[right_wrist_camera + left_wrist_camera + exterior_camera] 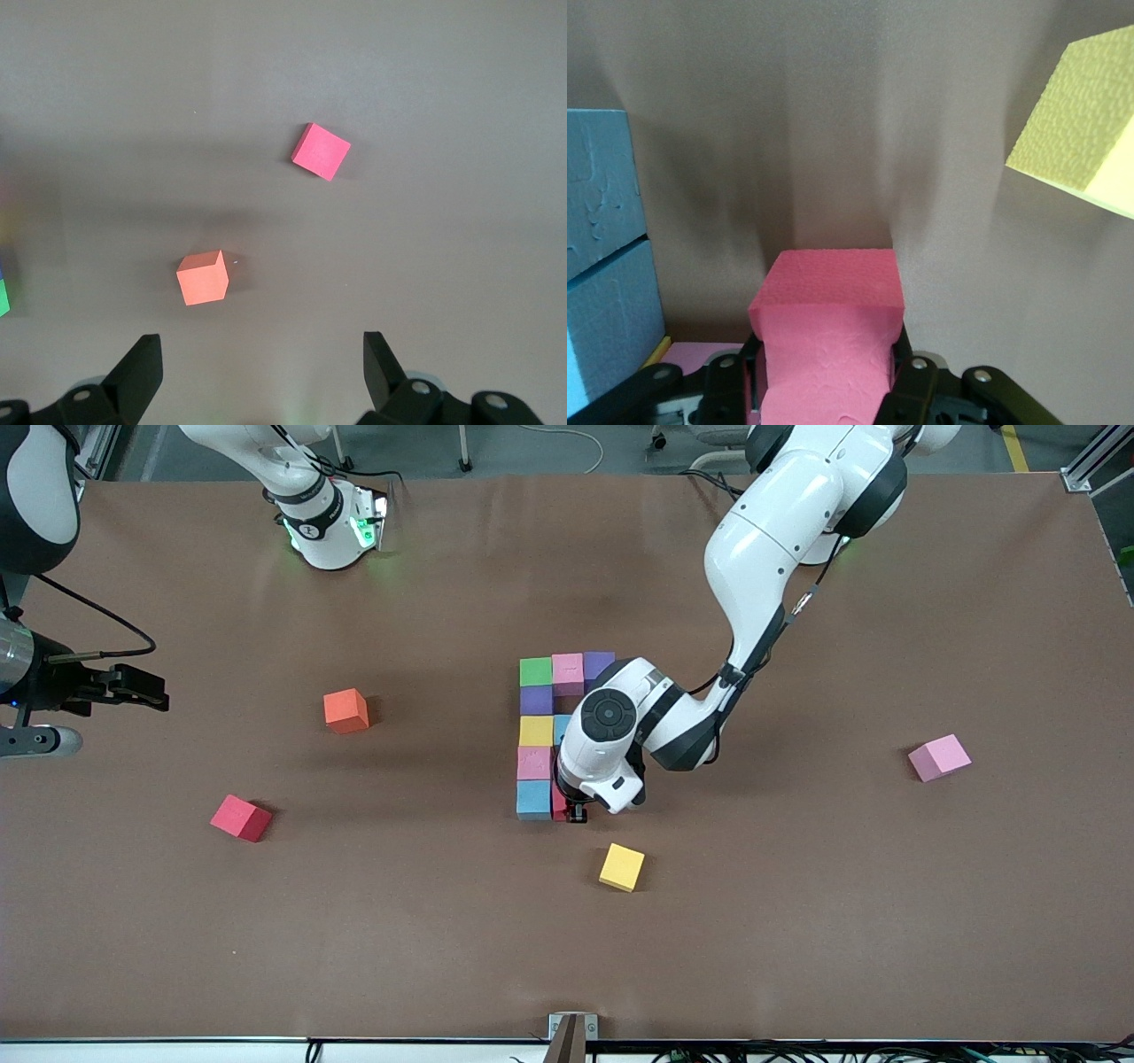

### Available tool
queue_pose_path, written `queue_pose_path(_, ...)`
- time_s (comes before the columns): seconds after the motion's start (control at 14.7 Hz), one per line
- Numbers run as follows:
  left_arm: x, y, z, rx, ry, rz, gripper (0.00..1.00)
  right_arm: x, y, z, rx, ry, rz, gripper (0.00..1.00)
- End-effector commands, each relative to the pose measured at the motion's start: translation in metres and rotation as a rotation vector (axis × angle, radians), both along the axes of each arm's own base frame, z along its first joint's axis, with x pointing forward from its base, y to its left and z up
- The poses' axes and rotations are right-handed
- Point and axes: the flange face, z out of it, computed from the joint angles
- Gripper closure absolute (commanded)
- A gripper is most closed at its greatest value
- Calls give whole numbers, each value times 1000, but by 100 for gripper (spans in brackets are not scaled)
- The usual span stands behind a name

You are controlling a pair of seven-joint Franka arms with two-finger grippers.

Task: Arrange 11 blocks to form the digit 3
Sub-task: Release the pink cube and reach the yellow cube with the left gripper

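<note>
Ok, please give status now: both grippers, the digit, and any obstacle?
Left gripper shut on red block, at digit 3 beside blue block. Right gripper open, waiting above table. Yellow block loose nearby, nothing blocking.

A matte brown worktop [797, 921] fills the scene, evenly lit, with grey floor [532, 447] and chair legs toward twelve o'clock.

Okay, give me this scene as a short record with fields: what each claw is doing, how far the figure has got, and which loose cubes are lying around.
left claw: shut on a red block, low beside the blue block at the figure's near end
right claw: open, waiting above the table's right-arm end
figure: green block, pink and purple in the top row; a column runs down toward the camera
loose cubes: yellow block, pink block, second red block, orange cube
</note>
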Motion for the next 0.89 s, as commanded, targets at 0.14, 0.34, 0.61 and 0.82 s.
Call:
queue_pose_path(0.14,5,-3,-2,-8,-28,-8,49,-7,-4,8,14,13,-18,0)
queue_pose_path(0.34,6,-3,-2,-14,-37,-9,0,-10,-5,9,14,40,-19,0)
queue_pose_path(0.61,8,1,16,-1,-37,-12,0,-23,-1,34,13,-10,-40,0)
queue_pose_path(0.82,14,9,44,19,-42,-12,0,-30,1,39,16,-17,-38,0)
